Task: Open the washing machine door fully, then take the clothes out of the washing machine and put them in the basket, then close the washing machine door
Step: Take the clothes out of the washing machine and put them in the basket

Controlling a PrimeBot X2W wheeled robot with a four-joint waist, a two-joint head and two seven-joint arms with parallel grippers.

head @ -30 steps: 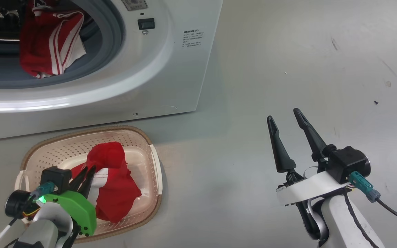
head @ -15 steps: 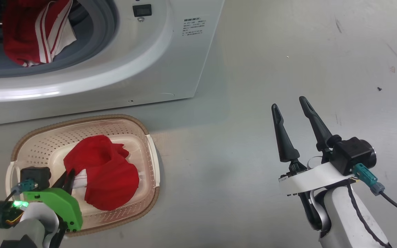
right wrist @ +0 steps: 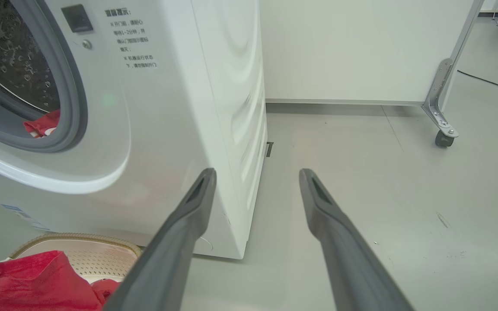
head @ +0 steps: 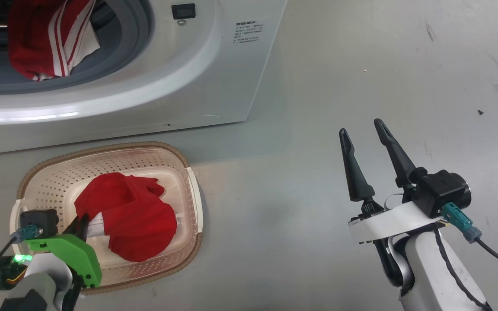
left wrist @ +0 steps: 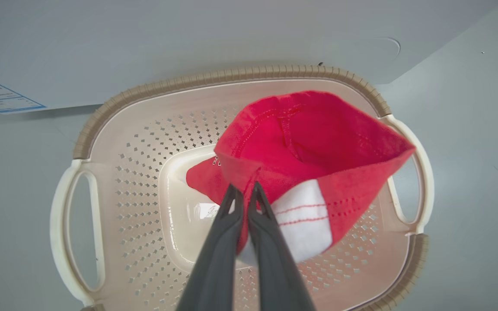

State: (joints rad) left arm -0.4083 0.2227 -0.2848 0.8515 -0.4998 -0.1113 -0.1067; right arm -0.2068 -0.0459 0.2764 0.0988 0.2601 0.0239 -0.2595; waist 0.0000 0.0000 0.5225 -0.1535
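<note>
— Left gripper (left wrist: 244,190)?
— Pinched tight on a fold of the red garment (left wrist: 309,142), which drapes into the cream basket (left wrist: 102,125) below the washing machine (head: 214,77).
— More clothes?
— Another red striped garment (head: 50,39) lies in the machine's grey mouth.
— Right gripper (head: 360,128)?
— Fingers spread wide, holding nothing, over the floor (head: 296,194) well right of the machine.

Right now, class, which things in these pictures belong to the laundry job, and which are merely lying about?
Job: washer; clothes in its drum; basket; red garment in the basket, pinched by the left gripper; right gripper, open and empty.
Lying about: wheeled panel; floor cable.
</note>
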